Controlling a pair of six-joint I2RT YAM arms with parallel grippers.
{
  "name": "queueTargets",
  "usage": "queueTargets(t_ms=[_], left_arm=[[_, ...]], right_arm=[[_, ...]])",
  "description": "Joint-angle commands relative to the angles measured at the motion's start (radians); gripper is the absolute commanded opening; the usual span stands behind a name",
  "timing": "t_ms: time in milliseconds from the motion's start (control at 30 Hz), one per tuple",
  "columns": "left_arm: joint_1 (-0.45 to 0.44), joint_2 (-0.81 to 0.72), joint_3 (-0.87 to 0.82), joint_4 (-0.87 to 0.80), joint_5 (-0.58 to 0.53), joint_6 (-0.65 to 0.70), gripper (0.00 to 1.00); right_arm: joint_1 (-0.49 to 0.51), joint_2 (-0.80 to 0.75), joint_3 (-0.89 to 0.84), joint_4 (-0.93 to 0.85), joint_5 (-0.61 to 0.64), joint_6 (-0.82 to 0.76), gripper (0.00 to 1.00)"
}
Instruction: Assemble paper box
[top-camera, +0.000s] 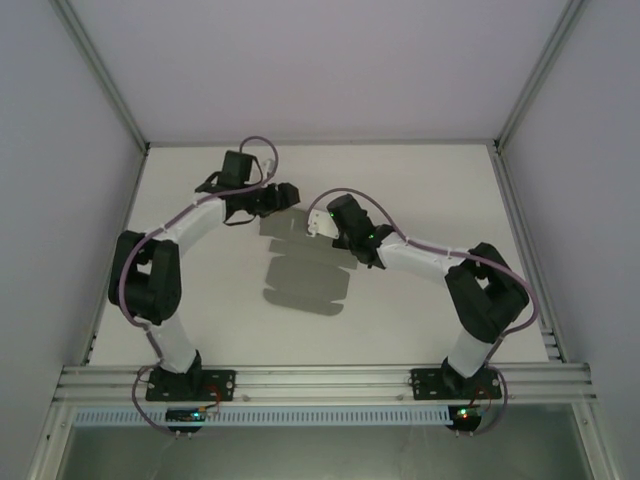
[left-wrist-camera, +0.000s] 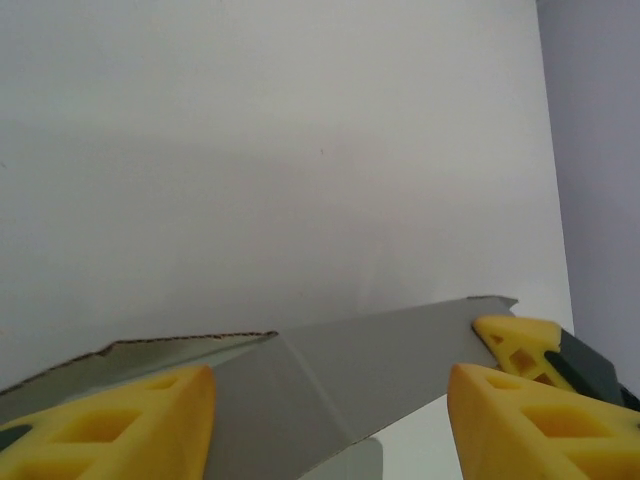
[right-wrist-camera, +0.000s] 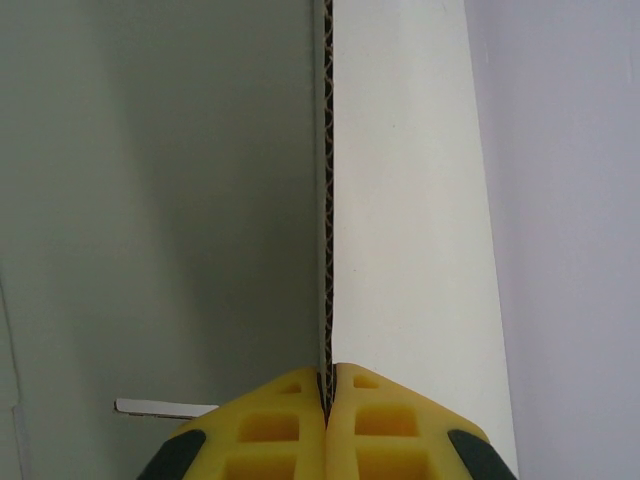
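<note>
The paper box is a flat grey corrugated sheet (top-camera: 283, 228), held up by my right gripper alone at the back middle of the table. My right gripper (top-camera: 314, 226) is shut on its edge; in the right wrist view the yellow fingertips (right-wrist-camera: 300, 400) pinch the edge-on cardboard (right-wrist-camera: 325, 200). My left gripper (top-camera: 292, 197) is at the sheet's far side. In the left wrist view its yellow fingers (left-wrist-camera: 120, 425) stand well apart, and a creased panel of the sheet (left-wrist-camera: 330, 370) lies across the gap. A darker grey flap-shaped patch (top-camera: 305, 285) lies below; I cannot tell whether it is sheet or shadow.
White walls with aluminium posts (top-camera: 105, 75) close in the white table (top-camera: 430, 190) on three sides. An aluminium rail (top-camera: 320, 380) carries both arm bases along the near edge. Bare tabletop stretches to the right and behind the sheet.
</note>
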Motion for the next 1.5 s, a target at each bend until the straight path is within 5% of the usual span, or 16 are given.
queueTargets(t_ms=[0,267,467,700,933,1000,1100,1300,1467], left_arm=[[-0.020,0.008,0.006,-0.015,0.057,-0.011,0.61],[-0.047,0.065,0.013,0.080,0.152,-0.093,0.45],[-0.061,0.067,-0.018,0.149,0.152,-0.161,0.37],[-0.061,0.061,-0.083,0.317,0.161,-0.319,0.13],[-0.061,0.041,-0.109,0.335,0.139,-0.349,0.02],[-0.059,0.027,-0.113,0.326,0.133,-0.332,0.13],[-0.052,-0.019,-0.120,0.256,0.084,-0.256,0.44],[-0.014,-0.213,-0.235,0.065,-0.163,-0.086,1.00],[0.068,-0.366,-0.409,0.056,-0.234,-0.049,1.00]], right_arm=[[0.004,-0.034,-0.008,-0.002,0.002,0.001,0.00],[0.002,-0.039,-0.009,-0.008,-0.036,0.017,0.00],[0.000,-0.057,-0.016,0.020,-0.064,0.036,0.00],[0.005,-0.066,-0.027,0.060,-0.052,0.050,0.00],[0.008,-0.074,-0.035,0.077,-0.050,0.053,0.00],[0.008,-0.078,-0.036,0.064,-0.065,0.058,0.00],[-0.005,-0.093,-0.042,0.063,-0.070,0.076,0.00],[-0.080,-0.172,-0.077,0.033,-0.201,0.135,0.00],[-0.136,-0.231,-0.103,0.001,-0.322,0.165,0.00]])
